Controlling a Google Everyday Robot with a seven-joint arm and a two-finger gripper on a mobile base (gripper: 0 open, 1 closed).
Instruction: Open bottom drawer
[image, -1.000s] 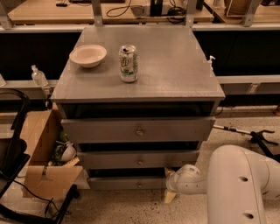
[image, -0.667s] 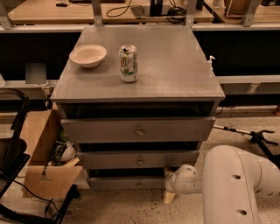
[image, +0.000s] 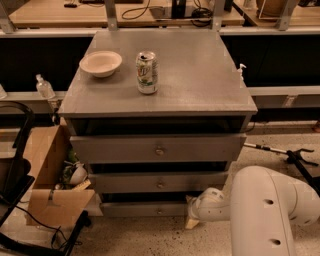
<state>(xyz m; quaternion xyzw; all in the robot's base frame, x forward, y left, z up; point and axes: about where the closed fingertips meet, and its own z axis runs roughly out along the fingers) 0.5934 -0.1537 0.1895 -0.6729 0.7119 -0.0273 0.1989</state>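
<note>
The grey cabinet (image: 160, 95) has three drawer fronts. The bottom drawer (image: 140, 209) is the slimmest, near the floor, with a small round knob (image: 159, 211) at its centre. Its front looks flush with the cabinet. My white arm (image: 270, 210) comes in from the lower right. My gripper (image: 192, 215) is low by the floor at the bottom drawer's right end, to the right of the knob. Its tip is pale and partly hidden by the wrist.
A white bowl (image: 100, 63) and a soda can (image: 147, 72) stand on the cabinet top. An open cardboard box (image: 52, 180) with clutter sits on the floor at left, by a black frame (image: 15, 175). A tool (image: 285, 152) lies on the floor at right.
My arm has shifted slightly left in view. The gripper stays low by the bottom drawer's right end. The drawers have not moved.
</note>
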